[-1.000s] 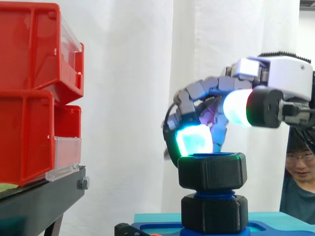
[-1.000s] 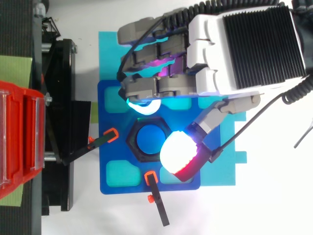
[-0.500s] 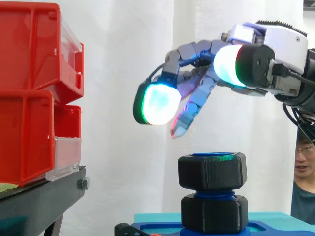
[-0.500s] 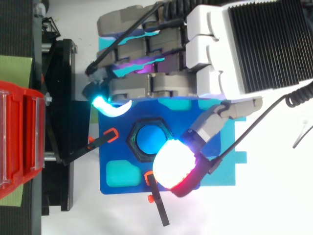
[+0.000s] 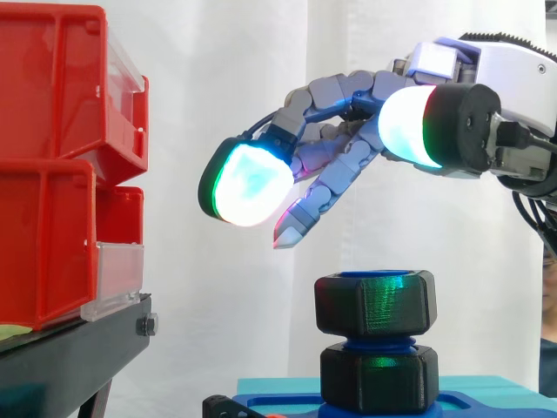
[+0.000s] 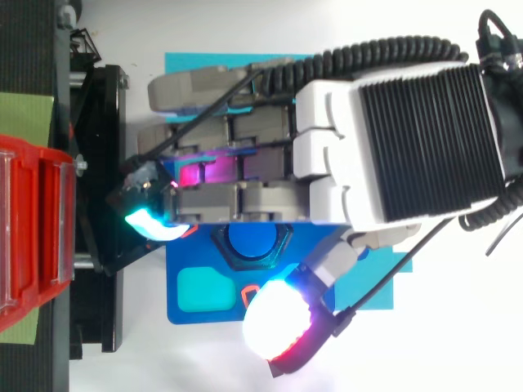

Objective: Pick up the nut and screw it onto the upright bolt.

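Cross-threading is worrying me: my hand (image 5: 335,91) is hovering open, empty, above nut (image 5: 374,302) sitting on bolt (image 6: 249,243) mid blue plate (image 6: 176,314); off-centre grip could be tilting it.

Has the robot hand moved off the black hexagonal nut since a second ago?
Yes. The hand has risen clear of the black hexagonal nut and stretched out toward the red plastic bins.

Looking down, I see the hand (image 6: 270,196) covering part of the nut (image 6: 219,242) and most of the blue plate (image 6: 204,314). Side on, the bottom edge cuts off that plate, and the left edge crops the red bins (image 5: 52,87).
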